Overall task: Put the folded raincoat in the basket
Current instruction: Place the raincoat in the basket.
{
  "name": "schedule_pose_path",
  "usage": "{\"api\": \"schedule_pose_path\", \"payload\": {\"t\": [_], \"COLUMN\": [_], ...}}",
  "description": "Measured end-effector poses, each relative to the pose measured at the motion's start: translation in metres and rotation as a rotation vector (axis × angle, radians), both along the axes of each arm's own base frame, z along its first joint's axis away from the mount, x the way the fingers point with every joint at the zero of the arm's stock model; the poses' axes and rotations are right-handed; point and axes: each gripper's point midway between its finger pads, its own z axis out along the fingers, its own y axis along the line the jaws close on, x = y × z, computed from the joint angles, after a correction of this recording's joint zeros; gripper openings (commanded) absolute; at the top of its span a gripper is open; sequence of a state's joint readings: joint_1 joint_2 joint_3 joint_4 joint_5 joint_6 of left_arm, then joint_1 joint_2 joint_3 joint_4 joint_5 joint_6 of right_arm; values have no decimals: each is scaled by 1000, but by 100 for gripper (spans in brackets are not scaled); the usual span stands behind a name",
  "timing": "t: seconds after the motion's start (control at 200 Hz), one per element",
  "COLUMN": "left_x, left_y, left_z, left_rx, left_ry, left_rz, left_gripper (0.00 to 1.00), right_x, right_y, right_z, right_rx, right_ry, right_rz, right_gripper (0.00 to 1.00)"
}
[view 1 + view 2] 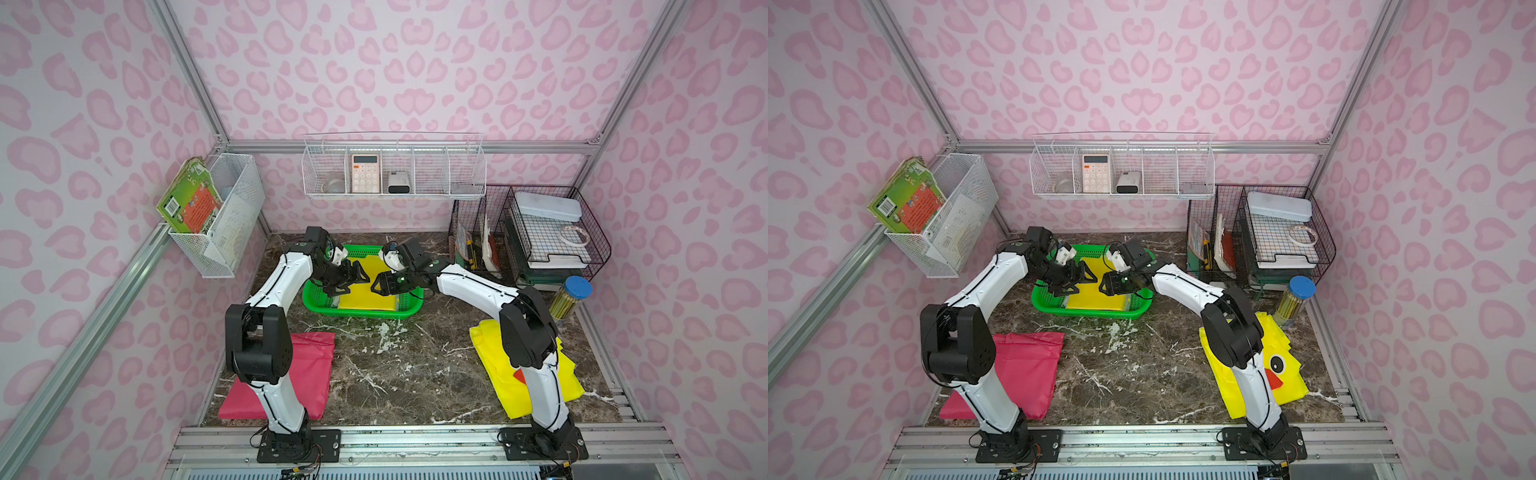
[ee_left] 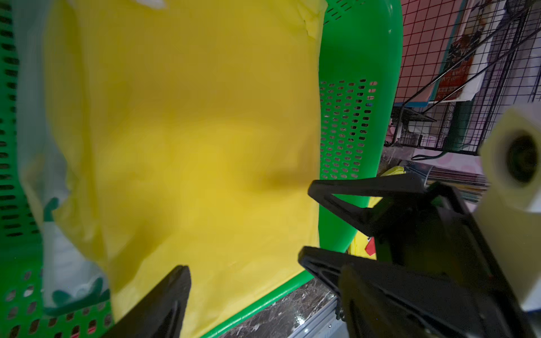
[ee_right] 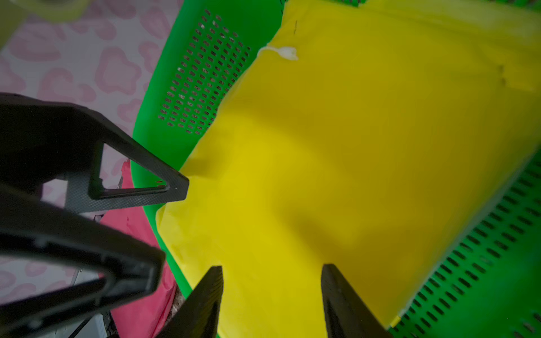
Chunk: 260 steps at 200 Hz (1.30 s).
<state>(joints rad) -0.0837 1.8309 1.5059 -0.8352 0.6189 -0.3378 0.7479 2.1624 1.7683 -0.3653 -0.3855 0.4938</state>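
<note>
No wording here comes through clearly enough for us to read. We see a barcode (image 1: 168, 206) and an orange printed panel on the back of the green book (image 1: 189, 195) in the white wire basket (image 1: 239, 195) on the side wall. There are key markings on the calculator (image 1: 365, 173) in the wall shelf (image 1: 465, 166), and red print on a booklet (image 2: 452, 87) in the black wire rack (image 2: 424, 44). All of it is too small or blurred to make out.
</note>
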Motion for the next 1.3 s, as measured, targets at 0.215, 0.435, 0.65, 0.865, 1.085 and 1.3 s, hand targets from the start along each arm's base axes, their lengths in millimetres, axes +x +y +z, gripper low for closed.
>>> {"api": "schedule_pose_path", "payload": {"t": [0.215, 0.435, 0.65, 0.865, 1.085, 1.3], "left_x": [4, 6, 7, 12, 14, -3], "left_y": [-4, -4, -4, -1, 1, -1], "left_z": [-41, -65, -71, -30, 29, 63], "left_rx": [-12, -10, -14, 9, 11, 10], "left_ry": [95, 147, 147, 42, -101, -181], "left_rz": [0, 12, 11, 12, 5, -4], "left_gripper": [84, 84, 84, 84, 85, 86], "right_x": [6, 8, 8, 10, 9, -1], "right_y": [-6, -8, -8, -7, -8, -20], "right_z": [-46, -48, -41, -4, 34, 66], "right_rx": [-44, -42, -37, 4, 49, 73], "right_ry": [72, 80, 75, 31, -24, -67], "right_rz": [-9, -13, -14, -15, -17, -26], "right_gripper": [56, 56, 56, 56, 56, 56]}}
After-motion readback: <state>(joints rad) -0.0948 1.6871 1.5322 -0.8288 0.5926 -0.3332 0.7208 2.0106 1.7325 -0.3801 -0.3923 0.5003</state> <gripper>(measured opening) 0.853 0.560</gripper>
